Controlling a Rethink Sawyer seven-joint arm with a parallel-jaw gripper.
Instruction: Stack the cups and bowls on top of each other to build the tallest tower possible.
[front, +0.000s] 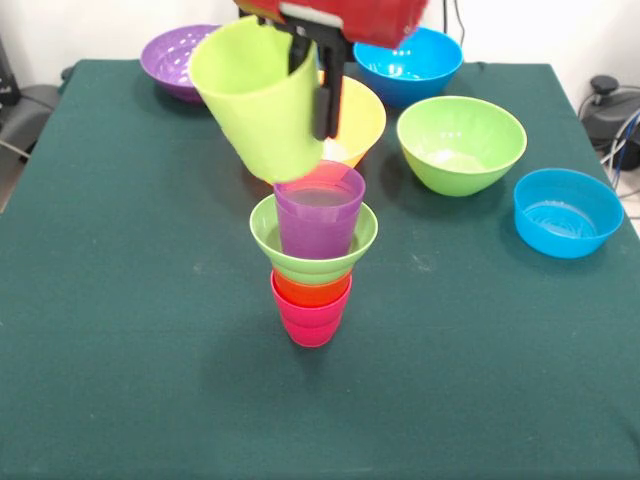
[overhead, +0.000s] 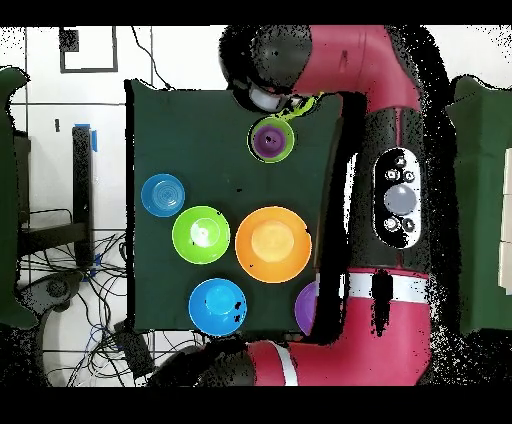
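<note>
The gripper (front: 318, 85) is clamped on the rim of the lime green cup (front: 258, 98), holding it tilted just above the purple cup (front: 319, 210) that tops the tower (front: 313, 262) at mid-table. Coming down at this slant, the cup's edge could catch the purple rim and topple the narrow-footed stack.

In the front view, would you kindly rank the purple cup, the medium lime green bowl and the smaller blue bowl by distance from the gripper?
From the gripper:
1. Purple cup, just below it atop the tower.
2. Medium lime green bowl, to the picture's right.
3. Smaller blue bowl, near the right table edge.
</note>
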